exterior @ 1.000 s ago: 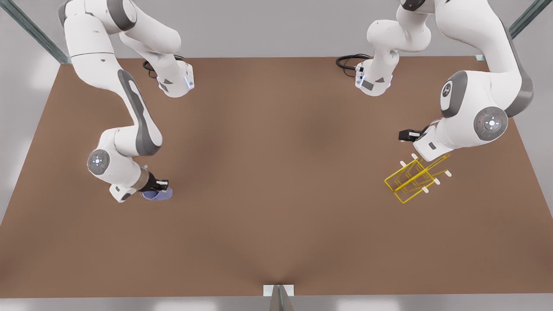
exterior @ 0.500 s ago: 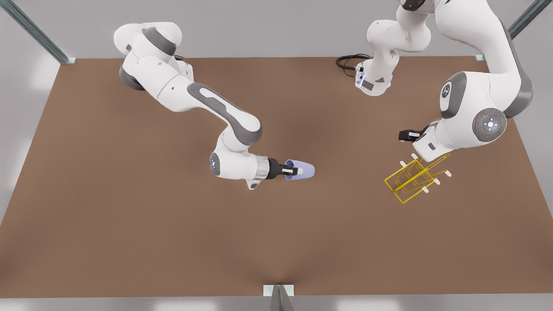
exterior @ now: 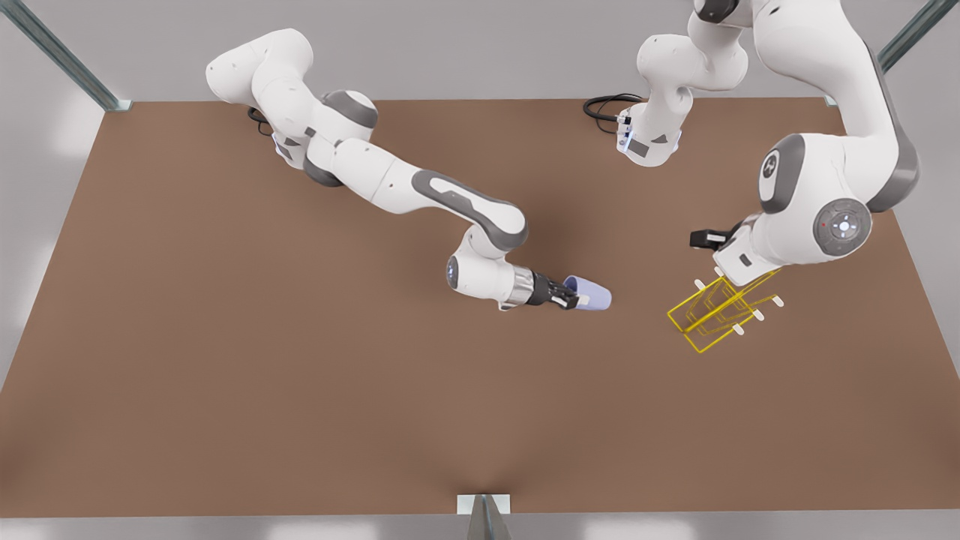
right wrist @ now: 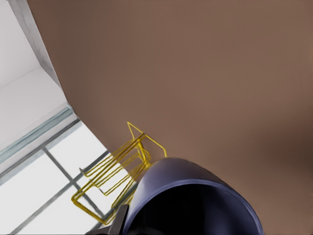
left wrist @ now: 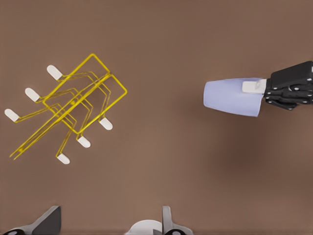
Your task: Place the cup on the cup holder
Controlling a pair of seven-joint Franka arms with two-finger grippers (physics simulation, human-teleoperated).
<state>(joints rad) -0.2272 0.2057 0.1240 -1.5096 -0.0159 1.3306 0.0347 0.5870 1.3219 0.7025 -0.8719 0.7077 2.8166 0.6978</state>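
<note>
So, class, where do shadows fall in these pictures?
Front view: a soft dark patch on the table by the right gripper, shut on the cup. Left wrist view: faint shadow near the cup; the left gripper waits over the cup holder. Right wrist view: the cup's inside is black.

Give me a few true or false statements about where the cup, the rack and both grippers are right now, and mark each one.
1. The right gripper grips the cup at its rim. True.
2. The cup sits on the cup holder. False: it is held apart from it, on the front view's left of the rack.
3. The cup is upright. False: it lies sideways, base pointing toward the cup holder.
4. The left gripper is above the cup holder, open and empty. True.
5. The cup holder is red wire. False: it is yellow wire with white-capped prongs.
</note>
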